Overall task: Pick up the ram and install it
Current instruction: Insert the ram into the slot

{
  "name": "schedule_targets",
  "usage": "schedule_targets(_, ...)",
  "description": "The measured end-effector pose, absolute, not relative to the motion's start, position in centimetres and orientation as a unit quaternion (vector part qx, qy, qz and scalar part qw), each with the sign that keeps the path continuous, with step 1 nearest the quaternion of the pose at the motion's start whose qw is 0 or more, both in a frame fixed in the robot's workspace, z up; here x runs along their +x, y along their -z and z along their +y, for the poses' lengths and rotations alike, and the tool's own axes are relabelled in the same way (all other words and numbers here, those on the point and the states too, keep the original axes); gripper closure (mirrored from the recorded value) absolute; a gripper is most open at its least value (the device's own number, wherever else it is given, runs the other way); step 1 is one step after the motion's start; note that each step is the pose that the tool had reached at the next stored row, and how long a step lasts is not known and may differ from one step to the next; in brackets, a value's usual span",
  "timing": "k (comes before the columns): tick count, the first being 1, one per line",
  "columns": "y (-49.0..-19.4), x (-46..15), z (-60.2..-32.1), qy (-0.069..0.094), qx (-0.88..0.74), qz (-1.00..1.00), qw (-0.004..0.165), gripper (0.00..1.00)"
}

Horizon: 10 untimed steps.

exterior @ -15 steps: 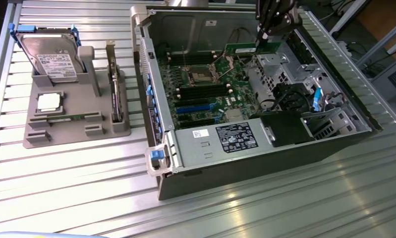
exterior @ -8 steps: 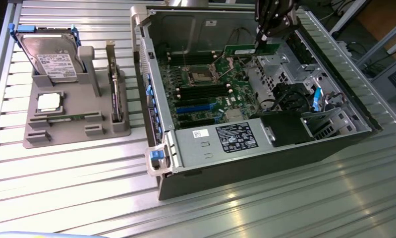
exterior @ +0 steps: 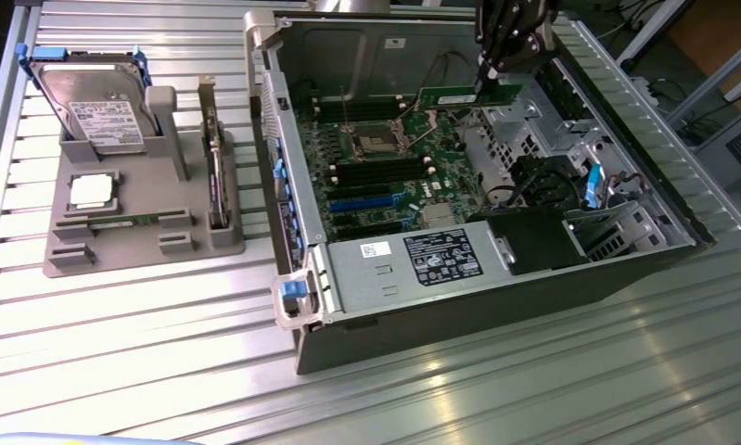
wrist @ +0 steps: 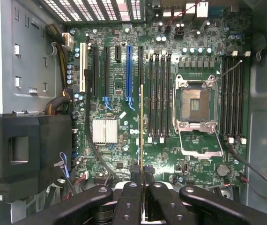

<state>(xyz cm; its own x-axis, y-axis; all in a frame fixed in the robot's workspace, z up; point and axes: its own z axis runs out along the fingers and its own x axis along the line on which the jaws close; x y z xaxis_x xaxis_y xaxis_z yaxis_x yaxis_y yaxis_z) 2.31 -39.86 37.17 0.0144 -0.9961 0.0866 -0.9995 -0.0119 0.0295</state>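
Note:
My gripper (exterior: 491,72) hangs over the far side of the open computer case (exterior: 383,278), shut on the ram (exterior: 466,95), a thin green board held above the motherboard (exterior: 402,153). In the wrist view the ram (wrist: 143,131) shows edge-on as a narrow strip running out from between the black fingers (wrist: 132,197) of the gripper (wrist: 143,188). It lies alongside a bank of black memory slots (wrist: 159,93), just beside the nearest one. The empty processor socket (wrist: 195,104) sits beyond that bank, with a second bank of slots (wrist: 232,93) past it.
On the exterior view's left a grey fixture (exterior: 135,232) carries a hard drive (exterior: 92,107), a square silver processor (exterior: 92,190) and an upright dark card (exterior: 211,158). Inside the case are a black shroud (wrist: 25,150), loose cables (wrist: 250,168) and the power supply (exterior: 420,260).

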Motion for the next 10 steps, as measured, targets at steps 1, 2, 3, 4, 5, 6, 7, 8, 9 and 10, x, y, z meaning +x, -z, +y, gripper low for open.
schedule_targets(1,-37.13,2.31,-39.86,-0.021,0.711,-0.702,0.041,0.88)
schedule_targets(2,-37.06,2.31,-39.86,-0.020,0.711,-0.702,0.041,0.88)
schedule_targets(3,-37.01,2.30,-39.86,-0.020,0.711,-0.702,0.041,0.88)
schedule_targets(4,-36.97,2.30,-39.86,-0.020,0.711,-0.702,0.041,0.88)
schedule_targets(5,-36.90,2.30,-39.86,-0.021,0.711,-0.702,0.041,0.88)
schedule_targets(6,-36.87,2.30,-39.86,-0.021,0.711,-0.702,0.041,0.88)
schedule_targets(7,-36.83,2.29,-39.86,-0.020,0.711,-0.702,0.041,0.88)
schedule_targets(8,-36.78,2.29,-39.86,-0.020,0.711,-0.702,0.041,0.88)
schedule_targets(9,-36.75,2.29,-39.86,-0.020,0.711,-0.702,0.041,0.88)
schedule_targets(10,-36.73,2.29,-39.86,-0.020,0.711,-0.702,0.041,0.88)
